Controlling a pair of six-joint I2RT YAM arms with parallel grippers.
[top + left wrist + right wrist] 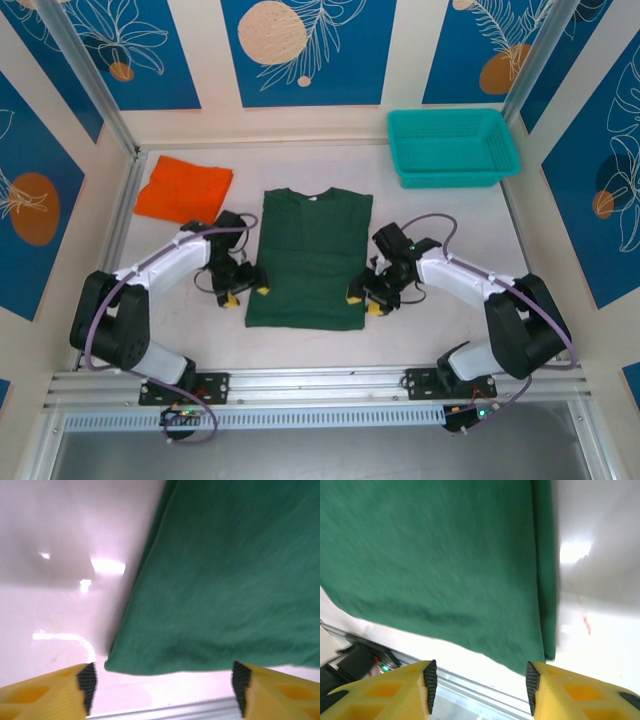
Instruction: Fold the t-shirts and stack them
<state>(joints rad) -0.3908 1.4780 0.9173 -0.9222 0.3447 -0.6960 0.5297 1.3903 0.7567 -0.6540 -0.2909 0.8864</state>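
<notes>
Nearest, along the bottom of the top view, the metal rail ran across the frame. Just above it, the left gripper sat at the lower left edge of the green t-shirt, and the right gripper sat at its lower right edge. Both hung low over the white table.

In the left wrist view, the left gripper had its yellow fingers apart. Bare table showed in the gap, and the green t-shirt's hem corner lay just beyond the tips. In the right wrist view, the right gripper also had its fingers spread. The green t-shirt's hem lay just past them, unclamped.

The green t-shirt lay flat in the middle of the frame as a tall rectangle. Its long axis ran from bottom to top, with the hem toward the bottom and the collar toward the top. Both grippers flanked its lower part, and each had a finger over the cloth's edge.

Farther up, the orange t-shirt lay folded in the upper left, well apart from the green one. The teal basket stood in the upper right, near the back wall.
</notes>
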